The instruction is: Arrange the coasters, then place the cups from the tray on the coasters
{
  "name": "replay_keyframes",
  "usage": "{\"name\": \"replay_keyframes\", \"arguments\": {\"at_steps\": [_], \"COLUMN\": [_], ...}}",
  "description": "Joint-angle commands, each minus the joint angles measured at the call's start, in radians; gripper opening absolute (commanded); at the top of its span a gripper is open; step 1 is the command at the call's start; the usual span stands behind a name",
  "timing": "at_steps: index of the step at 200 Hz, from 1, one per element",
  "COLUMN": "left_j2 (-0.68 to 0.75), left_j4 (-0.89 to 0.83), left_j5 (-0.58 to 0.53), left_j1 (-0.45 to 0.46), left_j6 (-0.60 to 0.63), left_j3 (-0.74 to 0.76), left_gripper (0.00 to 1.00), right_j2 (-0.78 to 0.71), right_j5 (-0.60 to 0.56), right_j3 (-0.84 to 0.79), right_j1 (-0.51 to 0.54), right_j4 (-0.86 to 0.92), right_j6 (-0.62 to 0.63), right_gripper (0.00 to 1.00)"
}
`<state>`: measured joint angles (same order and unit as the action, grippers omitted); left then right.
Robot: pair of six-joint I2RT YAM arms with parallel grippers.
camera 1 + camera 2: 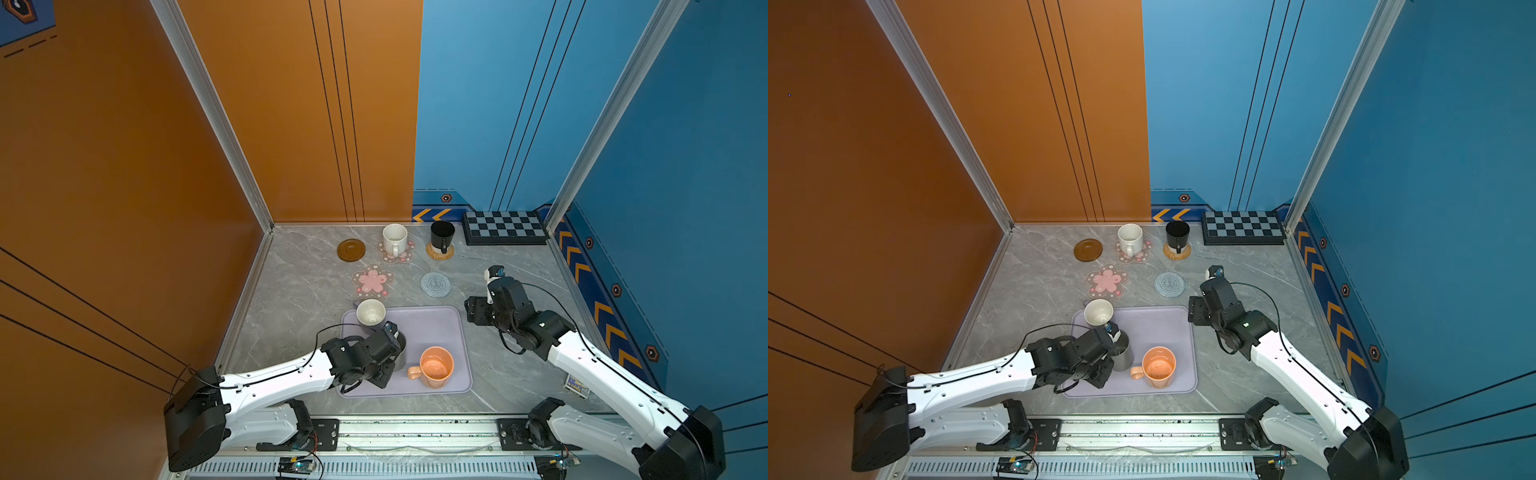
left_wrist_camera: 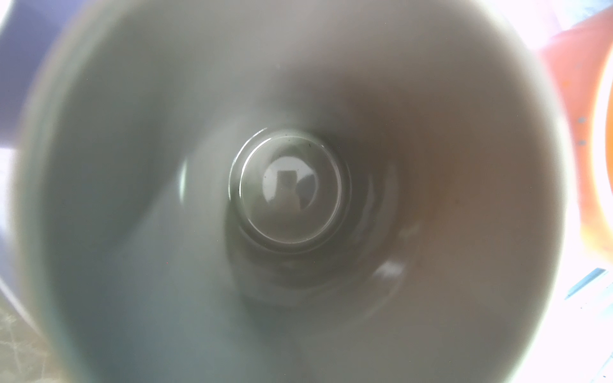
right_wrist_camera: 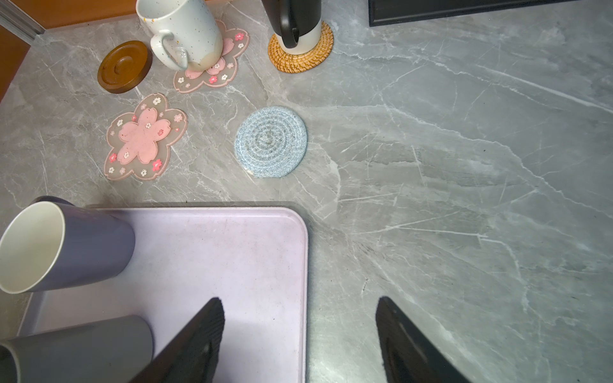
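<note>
On the lavender tray [image 1: 432, 328] stand the grey cup [image 1: 401, 353], the orange cup [image 1: 436, 368] and the lavender cup [image 1: 371, 312]. My left gripper [image 1: 392, 357] is shut on the grey cup [image 2: 292, 185], whose inside fills the left wrist view; the fingers are hidden. My right gripper [image 3: 298, 300] hangs open and empty over the tray's far right corner [image 3: 298, 232]. The white speckled cup [image 1: 395, 239] sits on a pink flower coaster [image 1: 405, 255], the black cup [image 1: 441, 235] on the rattan coaster [image 1: 436, 252]. Brown [image 1: 351, 250], pink [image 1: 372, 281] and grey-blue [image 1: 435, 284] coasters lie bare.
A black checkered board [image 1: 505, 226] lies at the back right against the wall. A small printed box [image 1: 577, 384] sits near the right front edge. Walls close the table on the left, back and right.
</note>
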<state>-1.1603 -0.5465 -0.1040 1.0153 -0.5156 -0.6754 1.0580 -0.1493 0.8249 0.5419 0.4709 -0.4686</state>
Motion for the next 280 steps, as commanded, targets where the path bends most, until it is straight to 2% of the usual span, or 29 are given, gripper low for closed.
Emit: {"name": "replay_keyframes", "arguments": {"at_steps": [1,148,208,247,280], "left_j2": [0.055,0.142,0.180,0.195,0.197], "left_j4": [0.013,-0.121,-0.213,-0.216,-0.242], "left_j5": [-0.021,-0.086,-0.157,-0.159,-0.166], "left_j1": [-0.002,0.000,-0.004,-0.037,-0.099], "left_j6": [0.011,0.067,0.102,0.126,0.132], "left_j3": [-0.001,-0.150,-0.238,-0.264,-0.302], "left_gripper": [0.00,0.00,0.00,0.00,0.00], "right_j2": [-0.014,0.008,0.017,0.016,0.015], "right_j5": [0.010,0.011,0.013,0.007,0.004], "right_j3": [-0.013,-0.001,-0.009,-0.015,-0.017], "right_j1": [-0.008,-0.020,-0.026,-0.029,-0.035], "right_j4": [0.020,0.020,0.015,0.015,0.015], "right_j6": [-0.008,-0.005,-0.007,-0.007,-0.004], "right_gripper": [0.75,0.75,0.75,0.75,0.75]}}
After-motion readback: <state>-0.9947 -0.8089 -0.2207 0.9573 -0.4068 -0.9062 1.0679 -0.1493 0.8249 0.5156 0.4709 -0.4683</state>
